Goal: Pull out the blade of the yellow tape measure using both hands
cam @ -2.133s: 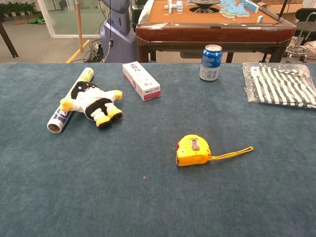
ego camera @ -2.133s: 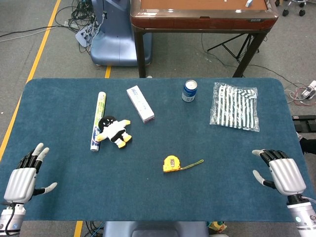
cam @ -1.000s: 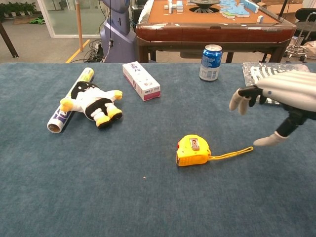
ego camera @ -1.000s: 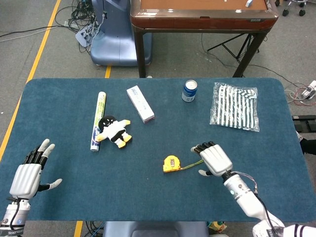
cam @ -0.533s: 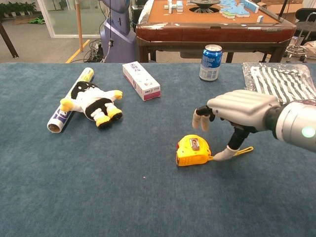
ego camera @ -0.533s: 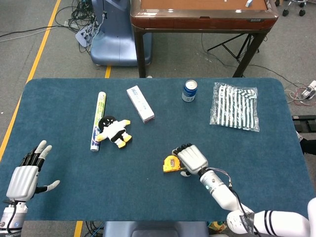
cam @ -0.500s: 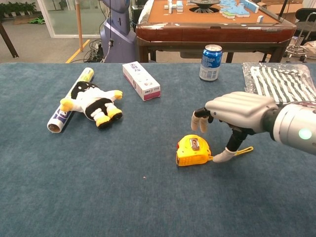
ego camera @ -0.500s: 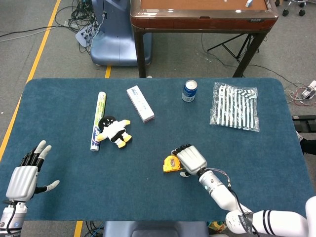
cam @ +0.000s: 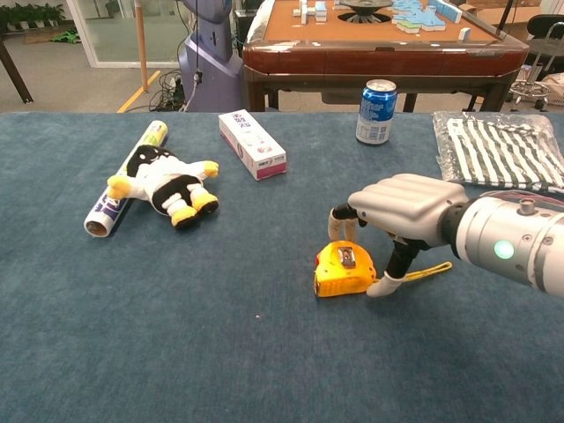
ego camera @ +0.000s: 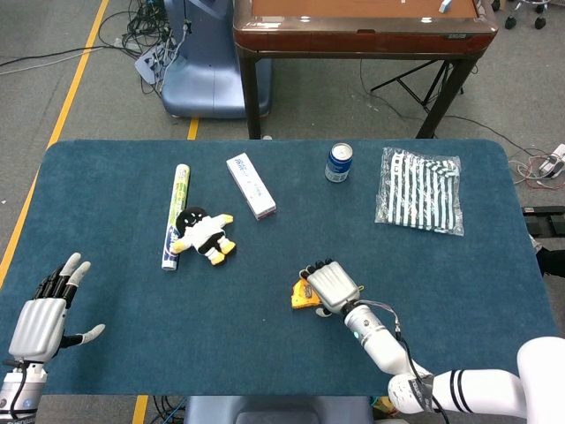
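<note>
The yellow tape measure (ego camera: 301, 296) (cam: 343, 269) lies flat on the blue table, near the front centre, its yellow wrist strap (cam: 429, 270) trailing to the right. My right hand (ego camera: 331, 284) (cam: 406, 208) arches over its right half. The fingertips (cam: 339, 226) hang just behind the case and the thumb (cam: 385, 282) rests at its right end by the strap; the fingers stay apart and do not clasp it. My left hand (ego camera: 37, 322) hovers with fingers spread at the table's near-left corner, far from the tape measure, and appears only in the head view.
A plush penguin (ego camera: 203, 235) (cam: 164, 186) and a rolled tube (ego camera: 176, 212) (cam: 102, 215) lie at the left. A white box (ego camera: 251, 185) (cam: 252, 144), a blue can (ego camera: 339, 162) (cam: 377, 112) and a striped bag (ego camera: 421, 190) (cam: 507, 150) sit along the back.
My right hand has travelled left from the table's right edge and come down over the tape measure, its thumb now at the case's right end. The left hand has barely moved.
</note>
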You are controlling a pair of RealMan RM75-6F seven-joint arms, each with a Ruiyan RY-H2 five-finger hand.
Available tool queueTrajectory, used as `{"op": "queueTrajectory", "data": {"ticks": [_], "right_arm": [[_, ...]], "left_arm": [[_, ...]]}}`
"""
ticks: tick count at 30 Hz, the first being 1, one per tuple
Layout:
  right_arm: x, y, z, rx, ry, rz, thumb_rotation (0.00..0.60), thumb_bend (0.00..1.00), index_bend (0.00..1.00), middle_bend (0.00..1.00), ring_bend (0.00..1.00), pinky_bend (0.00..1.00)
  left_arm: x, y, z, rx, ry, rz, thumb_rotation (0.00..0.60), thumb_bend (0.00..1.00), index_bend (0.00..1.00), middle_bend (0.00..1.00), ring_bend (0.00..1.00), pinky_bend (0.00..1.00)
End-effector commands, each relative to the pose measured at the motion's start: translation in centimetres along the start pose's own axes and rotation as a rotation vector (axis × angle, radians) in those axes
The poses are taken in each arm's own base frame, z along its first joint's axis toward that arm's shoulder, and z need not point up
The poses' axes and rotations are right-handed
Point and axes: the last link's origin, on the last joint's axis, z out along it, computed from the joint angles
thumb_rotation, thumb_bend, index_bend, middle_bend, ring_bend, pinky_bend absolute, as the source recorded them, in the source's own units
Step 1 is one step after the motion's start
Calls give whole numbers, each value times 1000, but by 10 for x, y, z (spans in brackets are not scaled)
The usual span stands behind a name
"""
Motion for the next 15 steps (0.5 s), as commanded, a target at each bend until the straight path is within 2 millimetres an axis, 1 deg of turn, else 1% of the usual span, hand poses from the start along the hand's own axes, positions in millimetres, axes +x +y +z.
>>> {"op": "queueTrajectory", "data": {"ticks": [1, 7, 15], "right_arm": [[-1, -1, 2, 0, -5, -4, 600, 208, 281, 330, 257, 295], [-4, -2, 7, 0, -16, -16, 600, 208, 273, 329, 255, 295], [-3, -6, 12, 0, -15, -21, 600, 209, 273, 329, 255, 294]], "left_arm": [[0, 0, 0, 1, -1, -1, 600, 51, 89, 24, 12, 92], [0, -1, -1, 4, -5, -2, 600, 51, 88, 24, 12, 92], [0, -3, 0, 9, 0, -3, 600, 51, 88, 24, 12, 92]]}}
